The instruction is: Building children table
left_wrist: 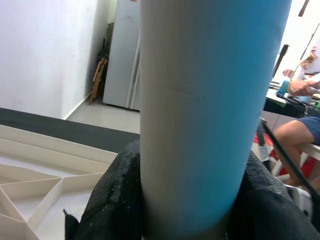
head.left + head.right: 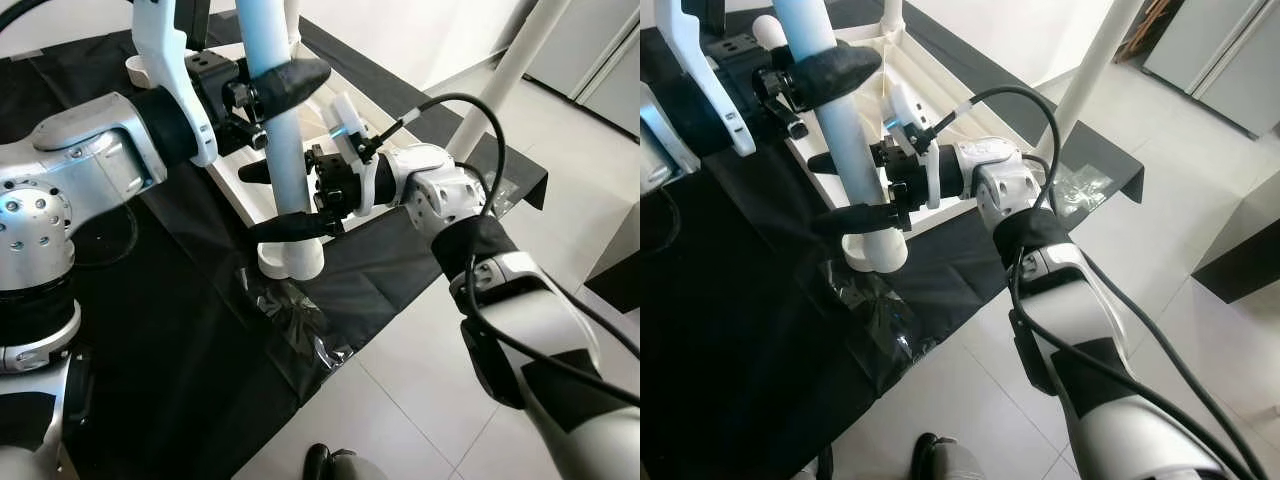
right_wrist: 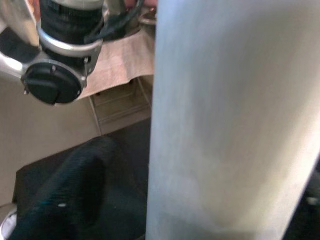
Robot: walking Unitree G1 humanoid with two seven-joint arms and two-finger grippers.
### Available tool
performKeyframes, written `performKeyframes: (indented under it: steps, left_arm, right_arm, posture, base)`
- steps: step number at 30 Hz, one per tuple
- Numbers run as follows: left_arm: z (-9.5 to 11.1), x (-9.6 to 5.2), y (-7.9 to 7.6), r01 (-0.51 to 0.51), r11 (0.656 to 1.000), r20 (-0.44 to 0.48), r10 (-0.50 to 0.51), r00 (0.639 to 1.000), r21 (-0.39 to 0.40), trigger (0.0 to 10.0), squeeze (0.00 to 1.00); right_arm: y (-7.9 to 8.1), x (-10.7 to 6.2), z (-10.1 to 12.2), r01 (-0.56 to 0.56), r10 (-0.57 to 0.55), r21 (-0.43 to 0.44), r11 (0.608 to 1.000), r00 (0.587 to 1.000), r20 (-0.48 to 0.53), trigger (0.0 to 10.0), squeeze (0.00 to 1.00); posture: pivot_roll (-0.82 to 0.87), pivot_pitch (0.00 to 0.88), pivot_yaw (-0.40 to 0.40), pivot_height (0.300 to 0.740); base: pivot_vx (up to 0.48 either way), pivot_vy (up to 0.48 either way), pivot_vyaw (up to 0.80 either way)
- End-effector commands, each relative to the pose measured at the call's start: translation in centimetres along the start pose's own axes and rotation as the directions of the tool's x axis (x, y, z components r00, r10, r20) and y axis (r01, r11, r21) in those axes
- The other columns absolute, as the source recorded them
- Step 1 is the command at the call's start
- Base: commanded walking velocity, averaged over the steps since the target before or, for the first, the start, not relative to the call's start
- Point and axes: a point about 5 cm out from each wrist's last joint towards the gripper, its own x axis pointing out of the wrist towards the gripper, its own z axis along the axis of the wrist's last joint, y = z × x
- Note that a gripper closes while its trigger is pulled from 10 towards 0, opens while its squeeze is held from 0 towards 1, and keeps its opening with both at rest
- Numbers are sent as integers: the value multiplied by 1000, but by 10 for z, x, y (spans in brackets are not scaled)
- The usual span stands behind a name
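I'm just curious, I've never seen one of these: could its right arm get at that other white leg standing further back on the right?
Probably not now: the right claw is closed around the near white leg, and the far leg stands beyond it.

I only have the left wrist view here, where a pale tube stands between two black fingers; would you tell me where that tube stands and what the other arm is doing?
Observer: The white table leg is held upright with its foot above a corner socket of the upturned white tabletop, which lies on a black sheet.
Operator: Thank you. Where is the right claw?
Observer: The right claw grips the same leg lower down, just above its foot, one finger on each side.
Operator: And where is my left claw relative to it?
Observer: The left claw clamps the leg higher up, above the right one.
Operator: Are other legs fitted?
Observer: Yes, another white leg stands upright at the far corner.
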Motion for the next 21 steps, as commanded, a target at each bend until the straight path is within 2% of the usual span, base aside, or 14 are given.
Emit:
performKeyframes:
  steps: [1, 2, 4, 5, 6, 7, 9, 11, 12, 13, 15, 19, 20, 21]
  left_arm:
    - [-1, -2, -6, 33, 999, -13, -33, 999, 17, 0, 0]
    - [-1, -2, -6, 33, 999, -13, -33, 999, 17, 0, 0]
    - [3, -10, -25, 162, 987, 31, -162, 986, 6, 0, 0]
    - [3, -10, -25, 162, 987, 31, -162, 986, 6, 0, 0]
    - [7, -15, -36, 251, 968, 55, -251, 966, 5, 0, 0]
    - [7, -15, -36, 251, 968, 55, -251, 966, 5, 0, 0]
    - [11, -21, -49, 374, 928, 89, -372, 924, -3, 0, 0]
    - [15, -20, -57, 463, 886, 140, -456, 879, -24, 0, 0]
    - [15, -20, -57, 463, 886, 140, -456, 879, -24, 0, 0]
    - [16, -19, -60, 496, 868, 162, -485, 859, -33, 0, 0]
    - [18, -16, -62, 521, 852, 186, -506, 842, -42, 0, 0]
    - [17, -14, -61, 515, 857, 189, -500, 845, -38, 0, 0]
    - [16, -13, -58, 479, 877, 182, -467, 866, -31, 10000, 1000]
    - [16, -13, -58, 479, 877, 182, -467, 866, -31, 10000, 1000]
  right_arm:
    - [0, 2, -1, -23, 22, -10, 1000, 1000, -22, 0, 0]
    - [0, 2, -1, -23, 22, -10, 1000, 1000, -22, 0, 0]
    - [1, 8, -1, -48, 48, -22, 999, 999, -21, 0, 0]
    - [1, 8, -1, -48, 48, -22, 999, 999, -21, 0, 0]
    - [2, 10, -3, -69, 69, -12, 998, 997, -25, 0, 0]
    - [2, 10, -3, -69, 69, -12, 998, 997, -25, 0, 0]
    - [5, 13, -5, -106, 106, 6, 994, 994, -24, 0, 0]
    - [10, 20, -4, -152, 151, 34, 988, 988, 23, 0, 0]
    - [10, 20, -4, -152, 151, 34, 988, 988, 23, 0, 0]
    - [13, 23, -3, -177, 175, 45, 983, 983, 48, 0, 0]
    - [16, 28, -4, -205, 201, 51, 977, 977, 71, 0, 0]
    - [17, 32, -4, -212, 209, 40, 976, 975, 79, 0, 0]
    - [16, 33, -3, -209, 206, 29, 978, 975, 85, 0, 0]
    - [16, 33, -3, -209, 206, 29, 978, 975, 85, 0, 0]
  posture:
    - [51, 228, -126, 740]
    - [51, 228, -126, 740]
    - [53, 224, -135, 740]
    - [53, 224, -135, 740]
    - [48, 220, -138, 740]
    - [48, 220, -138, 740]
    - [43, 213, -140, 740]
    - [38, 209, -141, 740]
    - [38, 209, -141, 740]
    - [35, 204, -142, 740]
    - [34, 200, -142, 740]
    - [31, 196, -144, 740]
    - [31, 197, -146, 740]
    - [31, 197, -146, 740]
  base:
    - [0, 0, 0]
    - [0, 0, 0]
    - [0, 0, 0]
    - [0, 0, 0]
    - [0, 0, 0]
    - [0, 0, 0]
    - [0, 0, 0]
    - [0, 0, 0]
    - [0, 0, 0]
    - [0, 0, 0]
    - [0, 0, 0]
    - [0, 0, 0]
    - [0, 0, 0]
    - [0, 0, 0]
